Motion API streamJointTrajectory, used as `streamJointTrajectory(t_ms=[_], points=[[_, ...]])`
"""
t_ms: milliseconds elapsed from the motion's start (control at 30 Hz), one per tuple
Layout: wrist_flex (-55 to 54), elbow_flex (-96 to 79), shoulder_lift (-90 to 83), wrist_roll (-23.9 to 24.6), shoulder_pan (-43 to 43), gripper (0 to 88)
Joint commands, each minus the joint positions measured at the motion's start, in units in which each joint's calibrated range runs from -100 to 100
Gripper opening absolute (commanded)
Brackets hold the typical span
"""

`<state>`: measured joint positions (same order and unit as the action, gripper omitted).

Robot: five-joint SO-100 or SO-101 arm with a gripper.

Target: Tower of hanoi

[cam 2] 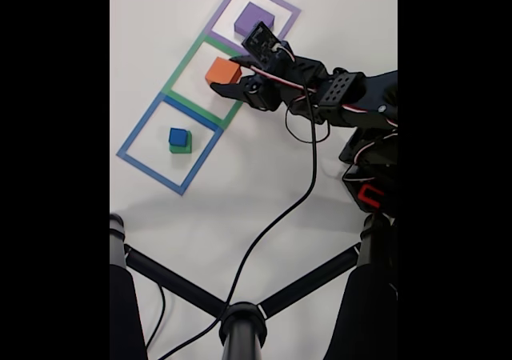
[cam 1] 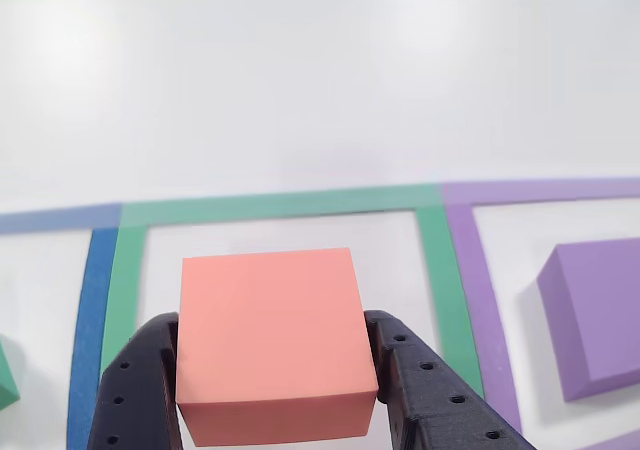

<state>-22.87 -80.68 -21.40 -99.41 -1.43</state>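
A salmon-orange block sits between the two black fingers of my gripper, which press on its left and right sides. In the fixed view the same block is inside the green tape square, with the gripper shut around it. Whether it rests on the table or is lifted I cannot tell. The purple block lies to the right in the purple tape square. The blue cube sits on top of the green block in the blue tape square; a corner of the green block shows at the left edge.
Three flat tape outlines lie in a row on the white table: blue, green and purple. A black cable runs from the arm down to a black stand with spreading legs at the front.
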Motion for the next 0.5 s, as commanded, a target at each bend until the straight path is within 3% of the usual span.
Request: streamJointTrajectory(t_ms=[0, 467], points=[[-12.13, -0.42, 7.06, -0.59, 0.17, 7.9], [-34.63, 1.4, 29.25, -0.59, 0.48, 8.0]])
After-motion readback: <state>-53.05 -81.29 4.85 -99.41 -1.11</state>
